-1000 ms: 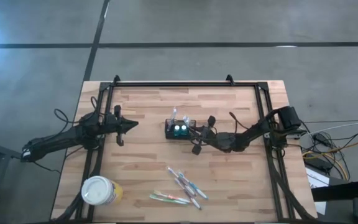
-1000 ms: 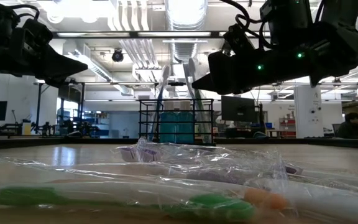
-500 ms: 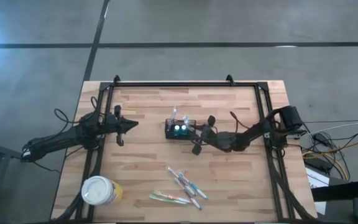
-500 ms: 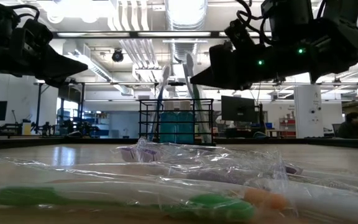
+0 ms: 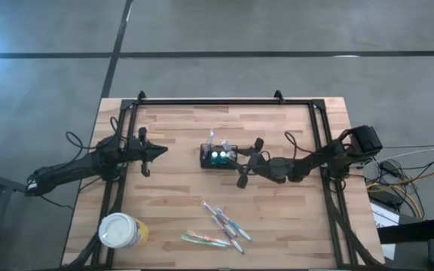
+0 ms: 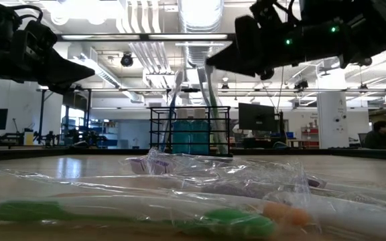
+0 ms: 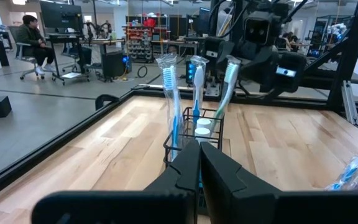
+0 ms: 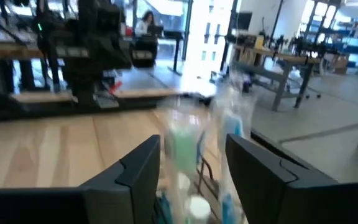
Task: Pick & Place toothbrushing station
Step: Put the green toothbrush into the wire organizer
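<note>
High view: right gripper has spread its fingers and backed off from the caddy mid-table, toothbrush apparently delivered; left gripper waits pinched together.

caddy mid-table, right claw beside

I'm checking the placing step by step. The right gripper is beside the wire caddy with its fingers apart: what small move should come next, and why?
Probably draw the right gripper back, away from the caddy. Its fingers stand open with nothing between them, and three wrapped toothbrushes stand upright in the caddy. More wrapped brushes lie near the table's front edge. The left gripper waits shut, off to the caddy's left.
</note>
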Available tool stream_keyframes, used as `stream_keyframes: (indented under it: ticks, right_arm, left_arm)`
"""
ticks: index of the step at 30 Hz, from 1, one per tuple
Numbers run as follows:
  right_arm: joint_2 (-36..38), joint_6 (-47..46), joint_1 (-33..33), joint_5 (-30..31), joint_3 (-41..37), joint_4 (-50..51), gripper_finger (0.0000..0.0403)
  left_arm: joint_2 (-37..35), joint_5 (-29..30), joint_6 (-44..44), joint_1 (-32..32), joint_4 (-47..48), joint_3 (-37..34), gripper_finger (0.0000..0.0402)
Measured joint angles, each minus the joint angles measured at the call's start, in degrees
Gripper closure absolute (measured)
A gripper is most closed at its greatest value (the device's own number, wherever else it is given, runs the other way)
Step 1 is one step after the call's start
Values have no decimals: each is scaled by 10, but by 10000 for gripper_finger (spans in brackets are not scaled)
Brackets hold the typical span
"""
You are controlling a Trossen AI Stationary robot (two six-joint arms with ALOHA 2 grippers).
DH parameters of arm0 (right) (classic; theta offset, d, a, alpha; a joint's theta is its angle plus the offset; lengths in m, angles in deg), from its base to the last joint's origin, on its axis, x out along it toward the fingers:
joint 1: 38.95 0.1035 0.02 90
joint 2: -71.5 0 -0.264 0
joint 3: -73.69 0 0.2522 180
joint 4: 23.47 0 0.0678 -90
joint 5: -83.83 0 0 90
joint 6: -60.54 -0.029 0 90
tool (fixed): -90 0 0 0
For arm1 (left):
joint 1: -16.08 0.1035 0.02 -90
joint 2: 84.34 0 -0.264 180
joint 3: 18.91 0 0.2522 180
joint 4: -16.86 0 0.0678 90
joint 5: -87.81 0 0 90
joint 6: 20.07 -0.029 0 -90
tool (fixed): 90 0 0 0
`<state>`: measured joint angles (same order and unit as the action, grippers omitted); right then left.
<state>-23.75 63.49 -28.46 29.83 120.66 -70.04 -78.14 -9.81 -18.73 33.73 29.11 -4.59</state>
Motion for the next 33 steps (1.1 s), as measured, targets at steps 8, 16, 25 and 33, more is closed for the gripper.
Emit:
stream_keyframes:
  ticks: [8, 16, 25, 33]
  right_arm:
    - [52, 45, 9, 32, -6, 8, 223]
    - [243, 93, 78, 117, -14, 191, 225]
    - [426, 32, 149, 119, -76, 303, 291]
    - [480, 3, 159, 117, -192, 220, 383]
  left_arm:
    - [2, 0, 1, 0, -1, 0, 383]
    - [3, 0, 3, 0, -1, 0, 383]
    - [3, 0, 19, 0, 0, 0, 383]
    - [3, -5, 25, 0, 0, 0, 383]
